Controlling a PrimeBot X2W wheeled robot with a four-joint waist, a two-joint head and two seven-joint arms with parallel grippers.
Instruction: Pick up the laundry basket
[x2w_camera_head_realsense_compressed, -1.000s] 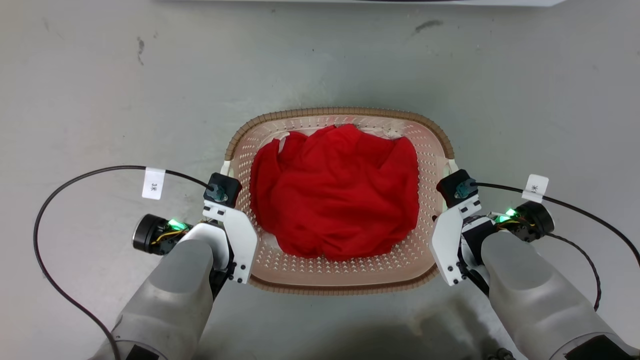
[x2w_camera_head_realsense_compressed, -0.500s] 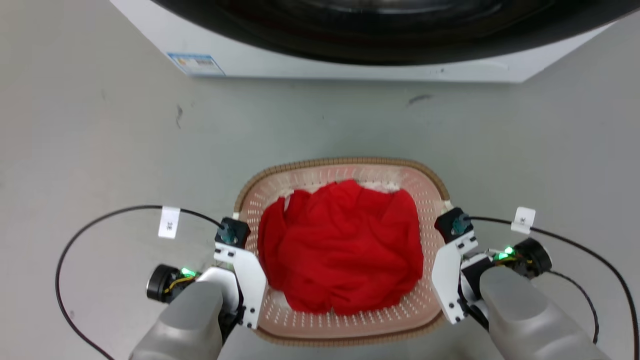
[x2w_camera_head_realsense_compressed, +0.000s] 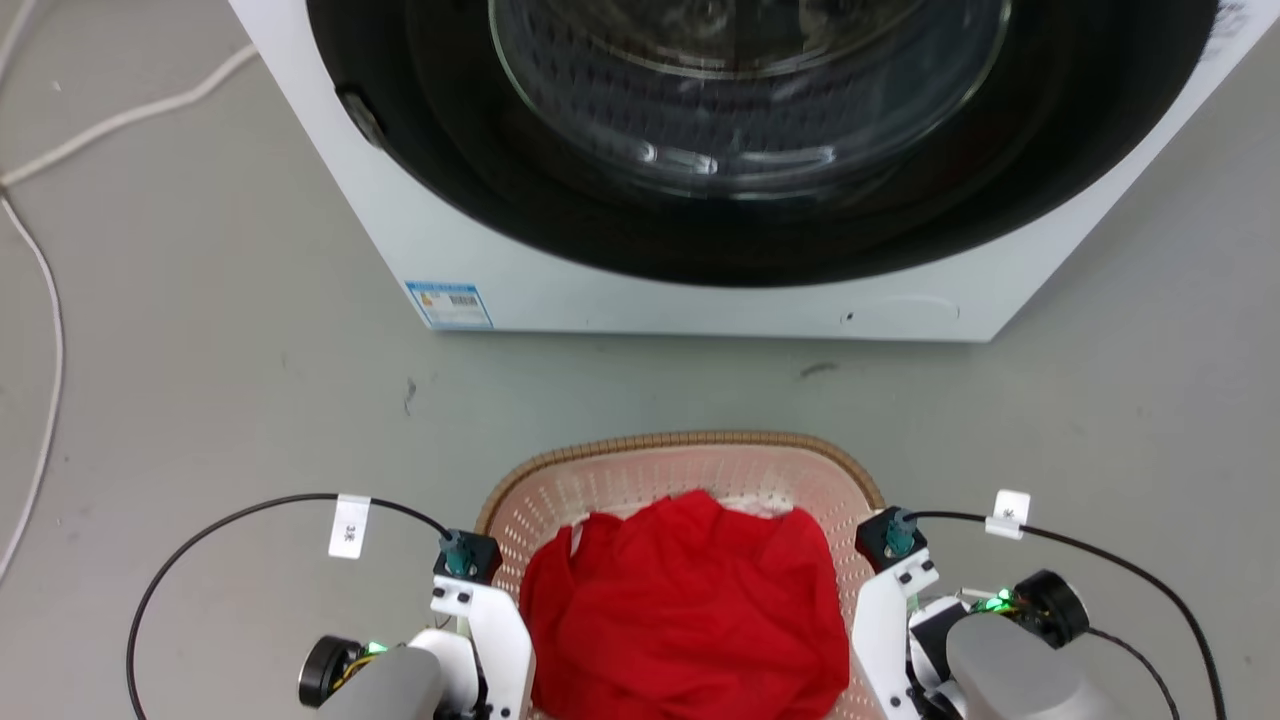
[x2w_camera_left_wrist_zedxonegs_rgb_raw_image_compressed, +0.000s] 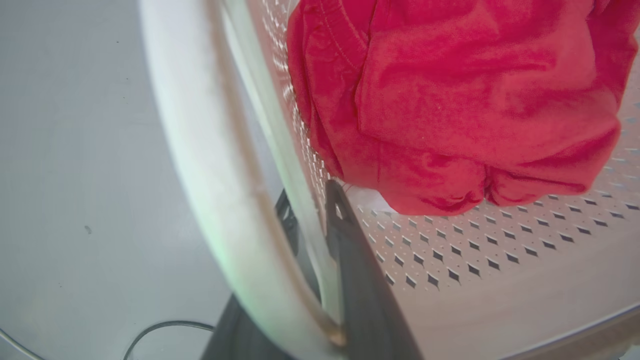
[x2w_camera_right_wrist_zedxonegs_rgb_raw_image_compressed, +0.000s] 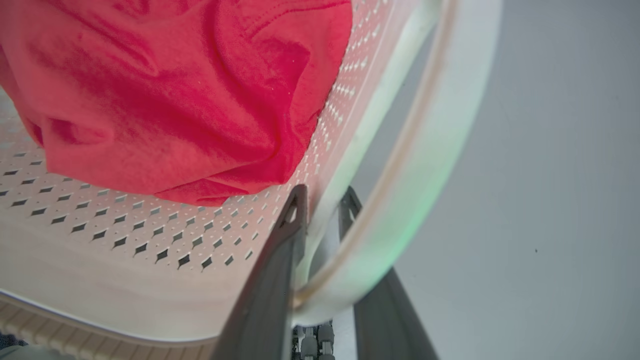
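Honestly, left gripper and right gripper each pinch a side of the basket, just in front of the washer. Uneven lifting could tip it, dumping the red cloth.

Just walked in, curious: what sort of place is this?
Likely a laundry area, perhaps a test one: a white front-loading washer stands on a bare grey floor, with a laundry basket holding red clothing before it.
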